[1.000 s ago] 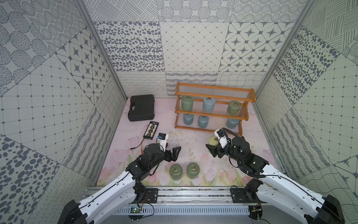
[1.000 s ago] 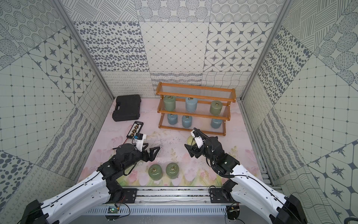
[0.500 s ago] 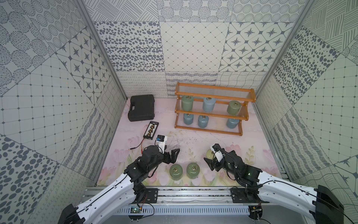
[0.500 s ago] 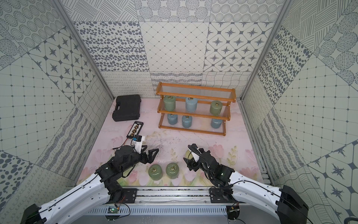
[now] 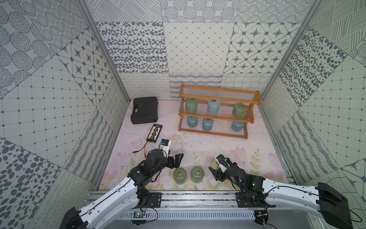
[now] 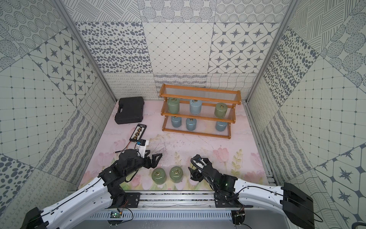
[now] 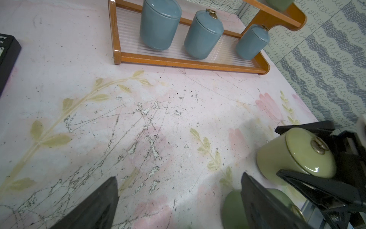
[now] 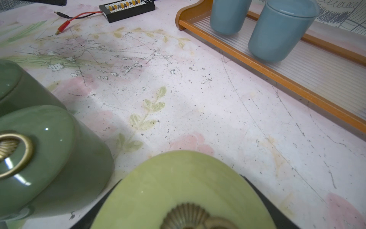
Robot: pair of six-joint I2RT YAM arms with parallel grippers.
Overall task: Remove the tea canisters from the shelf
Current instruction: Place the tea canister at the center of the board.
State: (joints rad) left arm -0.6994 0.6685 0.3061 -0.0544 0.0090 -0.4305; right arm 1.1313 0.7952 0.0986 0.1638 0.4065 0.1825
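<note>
The right end effector (image 5: 215, 165) is clamped on the cream canister (image 7: 293, 156), with a black finger on either side of its body. It is low near the front of the worktop (image 5: 198, 142) — whether the jar's base touches the surface I cannot tell. Just beside it a sage green canister (image 5: 198, 174) and a second green canister (image 5: 179, 175) stand upright on the worktop, close together but apart. The left end effector (image 5: 175, 161) hovers next to them with its jaws spread wide, gripping nothing. Six more canisters sit on the shelf (image 5: 213, 131) at the back — green, blue and green on the middle tier, three pale blue on the bottom tier.
</note>
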